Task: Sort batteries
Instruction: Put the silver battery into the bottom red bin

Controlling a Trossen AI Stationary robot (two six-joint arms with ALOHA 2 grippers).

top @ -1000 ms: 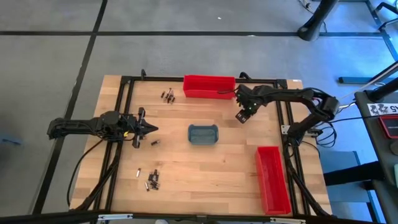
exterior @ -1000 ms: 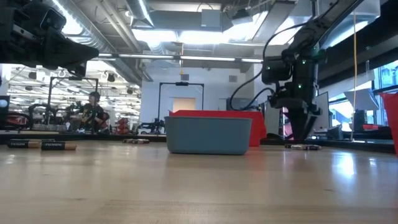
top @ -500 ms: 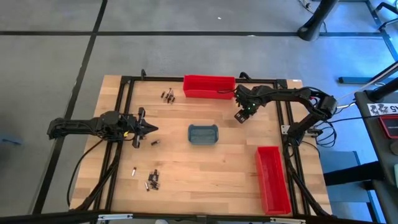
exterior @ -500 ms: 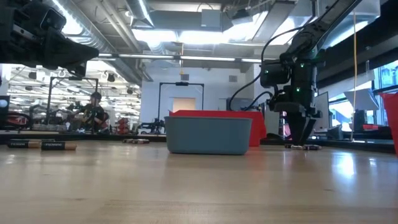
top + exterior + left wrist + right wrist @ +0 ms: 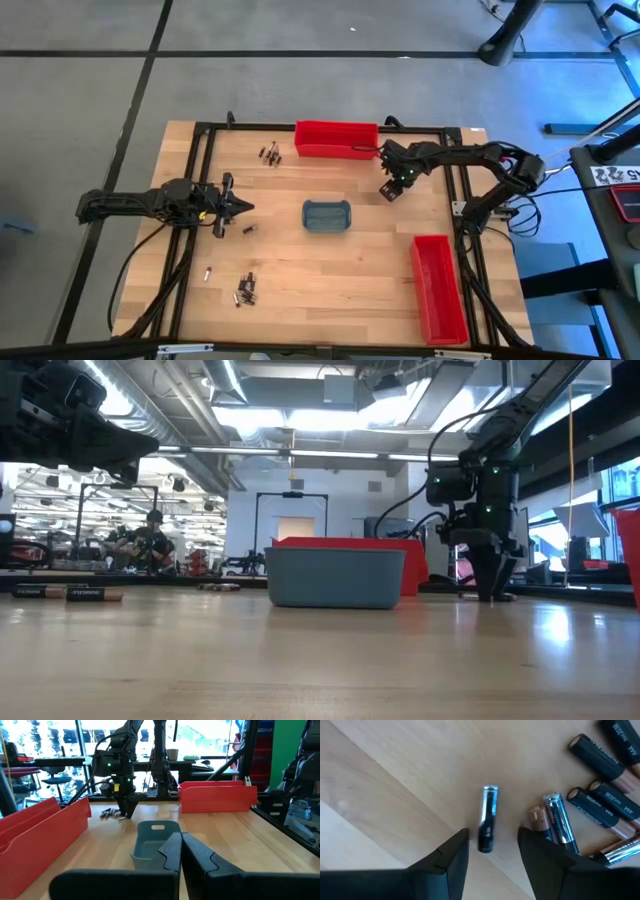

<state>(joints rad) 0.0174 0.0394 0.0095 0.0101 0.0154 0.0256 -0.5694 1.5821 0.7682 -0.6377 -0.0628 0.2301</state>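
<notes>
Fingers (image 5: pixel 451 857) of the right gripper (image 5: pixel 492 855) stand apart, straddling one dark-and-silver battery (image 5: pixel 487 819) lying on the desk (image 5: pixel 395 780), gripping nothing. More batteries (image 5: pixel 592 810) lie just beside. Left gripper (image 5: pixel 243 207) hovers pinched shut, empty, well apart, beyond the grey-blue tray (image 5: pixel 327 216).

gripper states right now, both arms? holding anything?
Left gripper: shut, holding nothing, parked at the table's left side.
Right gripper: open, low over the table, fingers straddling a single battery, not yet gripped.
</notes>
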